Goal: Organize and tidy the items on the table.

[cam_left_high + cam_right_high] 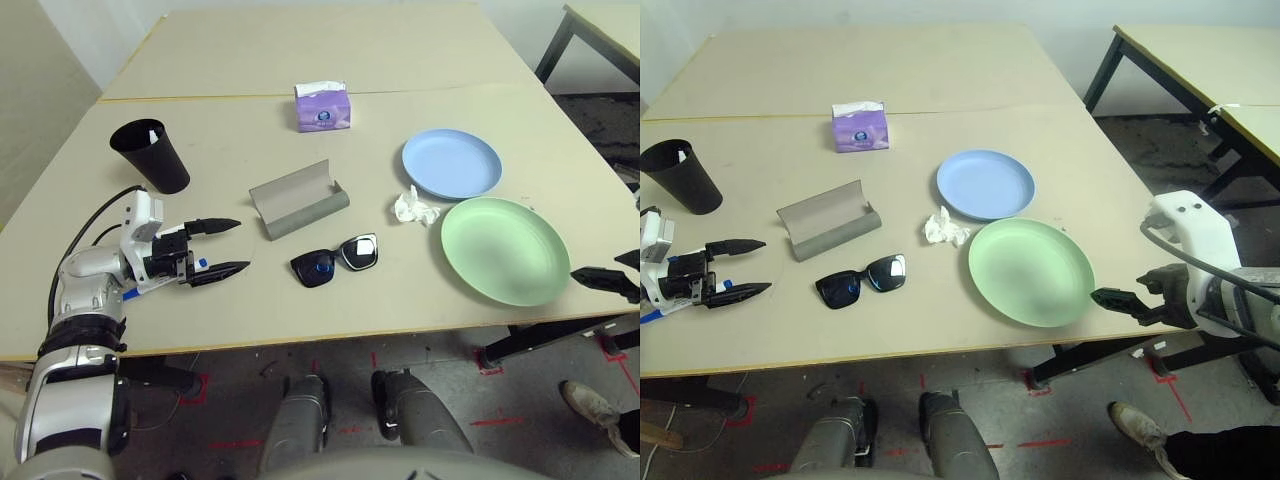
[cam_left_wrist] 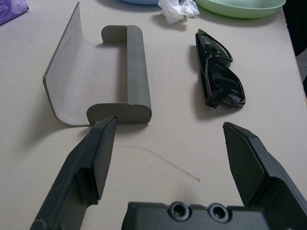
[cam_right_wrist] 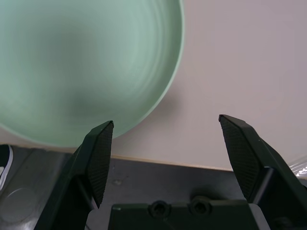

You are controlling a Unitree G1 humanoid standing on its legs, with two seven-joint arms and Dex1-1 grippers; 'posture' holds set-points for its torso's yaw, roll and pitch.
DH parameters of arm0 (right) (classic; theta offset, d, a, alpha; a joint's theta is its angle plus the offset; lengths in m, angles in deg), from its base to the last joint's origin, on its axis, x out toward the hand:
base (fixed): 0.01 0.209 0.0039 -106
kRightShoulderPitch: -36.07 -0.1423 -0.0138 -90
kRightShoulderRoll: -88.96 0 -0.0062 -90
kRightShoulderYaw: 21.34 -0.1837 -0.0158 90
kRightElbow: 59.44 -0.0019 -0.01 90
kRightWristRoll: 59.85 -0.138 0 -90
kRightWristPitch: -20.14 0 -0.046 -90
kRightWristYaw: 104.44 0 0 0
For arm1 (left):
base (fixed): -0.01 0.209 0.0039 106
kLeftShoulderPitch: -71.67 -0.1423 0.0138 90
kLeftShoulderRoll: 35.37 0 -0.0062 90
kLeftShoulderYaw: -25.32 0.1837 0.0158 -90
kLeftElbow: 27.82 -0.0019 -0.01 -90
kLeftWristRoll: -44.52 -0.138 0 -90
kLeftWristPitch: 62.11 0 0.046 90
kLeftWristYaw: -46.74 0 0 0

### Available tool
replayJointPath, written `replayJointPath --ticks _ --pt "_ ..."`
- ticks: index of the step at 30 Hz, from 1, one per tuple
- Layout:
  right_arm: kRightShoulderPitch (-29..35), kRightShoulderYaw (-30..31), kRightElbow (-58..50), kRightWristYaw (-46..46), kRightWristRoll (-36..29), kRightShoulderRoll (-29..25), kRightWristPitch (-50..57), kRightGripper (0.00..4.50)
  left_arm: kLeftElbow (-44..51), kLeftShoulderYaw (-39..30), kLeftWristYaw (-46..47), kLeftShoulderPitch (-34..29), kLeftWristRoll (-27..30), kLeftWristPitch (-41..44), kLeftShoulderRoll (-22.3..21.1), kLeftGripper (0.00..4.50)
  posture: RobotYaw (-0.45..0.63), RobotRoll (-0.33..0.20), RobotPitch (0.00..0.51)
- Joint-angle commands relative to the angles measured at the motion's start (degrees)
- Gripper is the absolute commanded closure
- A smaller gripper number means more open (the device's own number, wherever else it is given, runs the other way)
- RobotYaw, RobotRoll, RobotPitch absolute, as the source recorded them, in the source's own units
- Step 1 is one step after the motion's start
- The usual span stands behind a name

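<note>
On the table [image 1: 400,300] lie black sunglasses [image 1: 335,261], folded, near the front middle. Just behind them a grey glasses case [image 1: 298,201] stands open. A crumpled white tissue [image 1: 415,208] sits between the light-blue plate [image 1: 452,163] and the larger green plate [image 1: 505,250] on the right. My left gripper [image 1: 242,245] hovers open at the front left, pointing at the case [image 2: 110,72] and the sunglasses [image 2: 218,72], with nothing between its fingers. My right gripper [image 3: 165,127] is open and holds nothing. It hangs over the table's front edge beside the green plate's [image 3: 86,67] rim.
A black cup [image 1: 150,155] with something white inside stands at the left, behind my left arm. A purple tissue box [image 1: 323,107] sits at the back middle near the seam. A second table [image 1: 1200,60] with dark legs stands at the right. A shoe [image 1: 1135,423] shows on the floor.
</note>
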Motion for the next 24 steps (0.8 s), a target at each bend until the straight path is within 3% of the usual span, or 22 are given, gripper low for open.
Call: replayJointPath --ticks 1,13,24 --pt "-0.68 2.75 1.89 -1.41 1.24 1.91 -1.43 0.03 1.19 -0.23 -0.25 -1.35 -0.13 0.19 -0.26 0.0 -0.07 0.0 0.158" --pt "-2.38 8.32 5.36 -1.72 1.9 6.17 -4.11 0.03 4.69 -1.1 0.88 -3.59 0.75 1.59 -1.06 0.0 -0.04 0.0 0.16" --pt "-1.29 8.92 4.54 -0.2 0.59 7.66 -2.24 0.03 5.7 -1.35 1.75 -4.04 0.93 1.68 -0.95 0.0 -0.04 0.0 0.152"
